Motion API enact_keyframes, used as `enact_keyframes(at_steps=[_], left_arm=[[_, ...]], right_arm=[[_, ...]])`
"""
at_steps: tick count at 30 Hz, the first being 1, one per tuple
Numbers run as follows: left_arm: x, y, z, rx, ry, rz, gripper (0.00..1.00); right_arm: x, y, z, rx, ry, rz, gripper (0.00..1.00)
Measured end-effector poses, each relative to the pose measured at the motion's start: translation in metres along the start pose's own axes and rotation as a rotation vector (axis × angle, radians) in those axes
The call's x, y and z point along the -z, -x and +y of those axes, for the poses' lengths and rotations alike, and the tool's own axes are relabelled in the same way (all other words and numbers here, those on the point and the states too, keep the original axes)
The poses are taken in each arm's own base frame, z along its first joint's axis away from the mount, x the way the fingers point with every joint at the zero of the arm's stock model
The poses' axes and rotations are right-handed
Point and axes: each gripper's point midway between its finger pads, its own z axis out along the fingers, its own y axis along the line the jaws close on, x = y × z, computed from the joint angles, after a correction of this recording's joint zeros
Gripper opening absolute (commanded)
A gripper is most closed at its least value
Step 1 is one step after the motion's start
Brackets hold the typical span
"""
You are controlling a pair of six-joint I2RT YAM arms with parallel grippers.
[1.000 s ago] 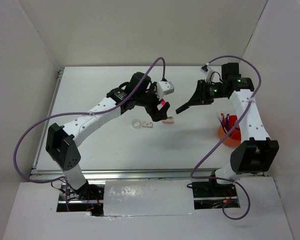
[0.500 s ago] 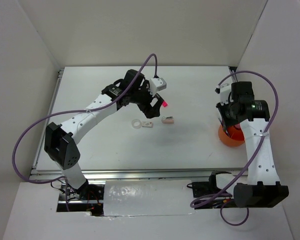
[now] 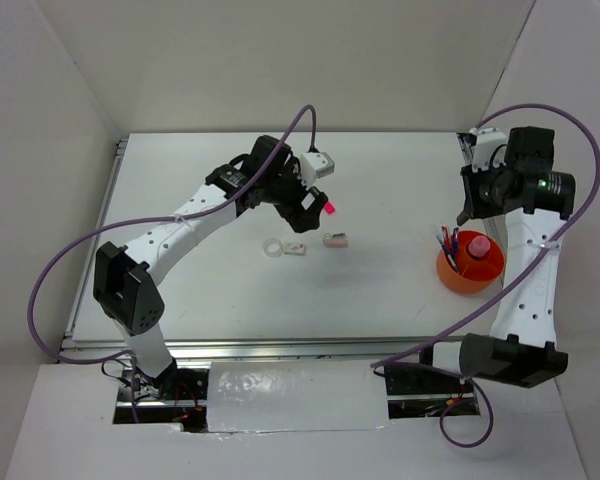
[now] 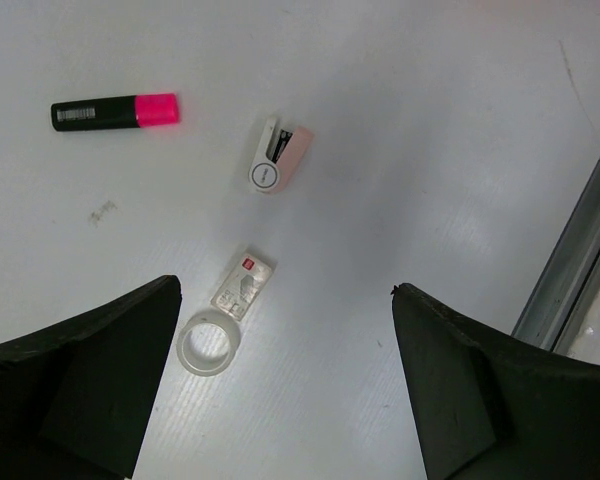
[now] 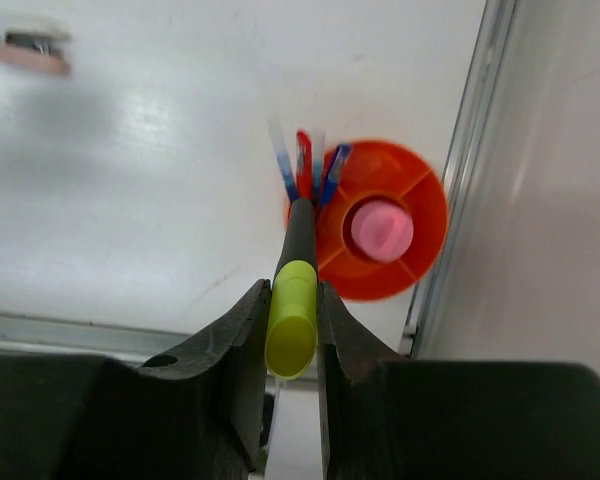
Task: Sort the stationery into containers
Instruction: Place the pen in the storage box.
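Observation:
My right gripper [image 5: 292, 300] is shut on a black highlighter with a yellow cap [image 5: 292, 318], held above the left rim of the orange cup [image 5: 400, 170]. Inside the cup stand a pink tube [image 5: 382, 228] and red and blue pens [image 5: 303, 165]. The top view shows the cup [image 3: 470, 275] at the table's right side, below my right gripper [image 3: 469, 207]. My left gripper [image 4: 285, 385] hangs open over the table's middle. Below it lie a clear tape ring [image 4: 208, 346], a small wrapped eraser [image 4: 244, 283], a pinkish-white stapler [image 4: 280, 160] and a pink-capped highlighter [image 4: 115, 111].
White walls enclose the table on three sides. A metal rail [image 4: 570, 270] runs along the table's edge, and another rail [image 5: 470, 150] passes just right of the cup. Purple cables loop from both arms.
My right arm has swung from the table's middle to the right side, carrying the highlighter over the orange cup. My left gripper has shifted slightly and stays open.

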Motion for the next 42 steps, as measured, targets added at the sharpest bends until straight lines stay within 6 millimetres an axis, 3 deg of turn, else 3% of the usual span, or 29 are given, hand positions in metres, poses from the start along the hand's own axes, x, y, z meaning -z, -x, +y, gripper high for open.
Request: enact_keyframes(at_steps=[3, 10, 16, 26, 36, 42], left_arm=[[0.0, -0.001, 0.004, 0.001, 0.023, 0.007, 0.99], [0.001, -0.002, 0.024, 0.06, 0.036, -0.008, 0.99], [-0.005, -0.005, 0.048, 0.151, 0.016, -0.027, 0.99], [0.0, 0.003, 0.065, 0.195, -0.029, -0.1, 0.99], [-0.01, -0.026, 0.065, 0.234, -0.054, -0.059, 0.99], [-0.011, -0.025, 0.065, 0.229, -0.053, -0.065, 0.99]], right_arm=[[-0.006, 0.019, -0.01, -0.015, 0.01, -0.033, 0.0], [-0.041, 0.024, -0.052, -0.115, 0.026, 0.022, 0.0], [-0.058, 0.02, -0.083, -0.185, 0.044, 0.037, 0.0], [-0.081, 0.012, -0.077, -0.195, 0.118, 0.079, 0.0], [-0.113, -0.016, -0.065, -0.156, 0.142, 0.205, 0.01], [-0.131, -0.028, -0.065, -0.139, 0.143, 0.263, 0.04]])
